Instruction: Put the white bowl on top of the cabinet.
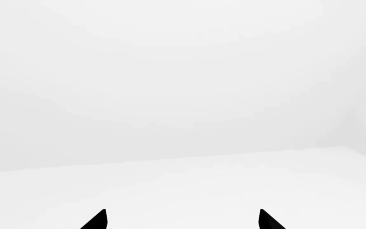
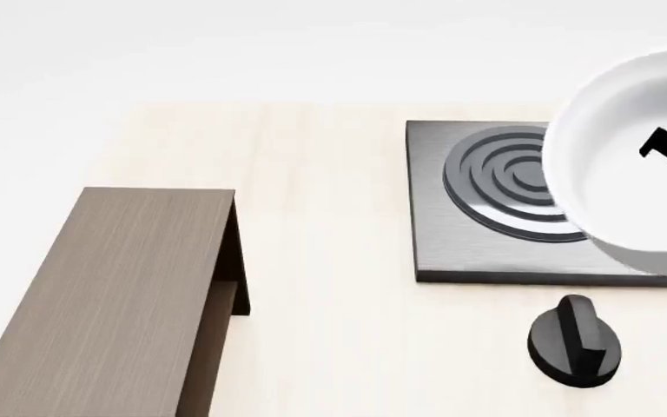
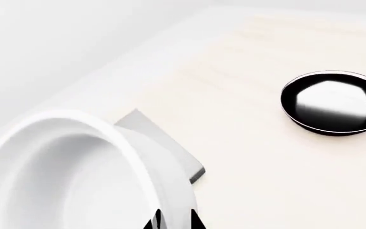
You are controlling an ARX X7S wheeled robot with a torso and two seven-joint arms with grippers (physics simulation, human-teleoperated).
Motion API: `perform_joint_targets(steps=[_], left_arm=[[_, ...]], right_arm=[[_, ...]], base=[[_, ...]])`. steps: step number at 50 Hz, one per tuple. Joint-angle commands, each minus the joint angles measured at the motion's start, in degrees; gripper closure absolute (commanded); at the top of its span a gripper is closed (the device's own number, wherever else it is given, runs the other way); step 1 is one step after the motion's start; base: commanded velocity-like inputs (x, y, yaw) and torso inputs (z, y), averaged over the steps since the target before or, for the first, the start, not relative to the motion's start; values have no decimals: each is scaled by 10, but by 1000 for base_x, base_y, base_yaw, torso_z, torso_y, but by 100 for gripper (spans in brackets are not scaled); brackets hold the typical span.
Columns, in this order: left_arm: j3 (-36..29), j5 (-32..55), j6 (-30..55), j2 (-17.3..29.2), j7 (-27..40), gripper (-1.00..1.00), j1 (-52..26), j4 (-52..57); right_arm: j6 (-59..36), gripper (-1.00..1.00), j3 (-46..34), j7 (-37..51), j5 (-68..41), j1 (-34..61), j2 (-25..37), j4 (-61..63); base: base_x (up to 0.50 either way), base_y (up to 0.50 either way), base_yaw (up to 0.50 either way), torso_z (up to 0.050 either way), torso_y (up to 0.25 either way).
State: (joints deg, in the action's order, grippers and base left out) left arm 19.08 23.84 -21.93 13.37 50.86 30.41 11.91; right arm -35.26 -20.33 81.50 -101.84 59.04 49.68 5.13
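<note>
The bowl (image 2: 629, 165) hangs above the stove plate (image 2: 490, 204), its wall pinched in our right jaws, whose tips (image 3: 173, 220) straddle the rim. Our left jaws stand wide, tips (image 1: 181, 220) holding nothing. A knob (image 2: 575, 340) and the cabinet (image 2: 114, 295) sit on the bench (image 2: 322, 217); a pan (image 3: 333, 102) lies apart.

Super bright, flat, even render light, everything crisp with no blur or edge warping. Left wrist view is nearly blown out to white. No shadow shows under the white bowl (image 2: 629, 165) on the stove plate (image 2: 472, 234), and the black pan (image 3: 333, 103) has a big white glare patch
</note>
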Motion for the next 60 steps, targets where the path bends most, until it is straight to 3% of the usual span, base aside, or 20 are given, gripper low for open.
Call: perform_joint_targets(steps=[1,32,60], left_arm=[[0,2,-2,0,-1,-100,0,-1],[-1,2,-2,2,1,-100,1,-1],[0,6,-6,2,0,-100,3,-1]], right_arm=[[-25,100,-32,-23,30,72,-41,-44],[-71,100,-128,-140,97,174,-180,-165],[-74,100,-161,-243,114,209,-255,-223]], base=[[0,0,0,0,0],[0,0,0,1,1],[0,0,0,0,1]])
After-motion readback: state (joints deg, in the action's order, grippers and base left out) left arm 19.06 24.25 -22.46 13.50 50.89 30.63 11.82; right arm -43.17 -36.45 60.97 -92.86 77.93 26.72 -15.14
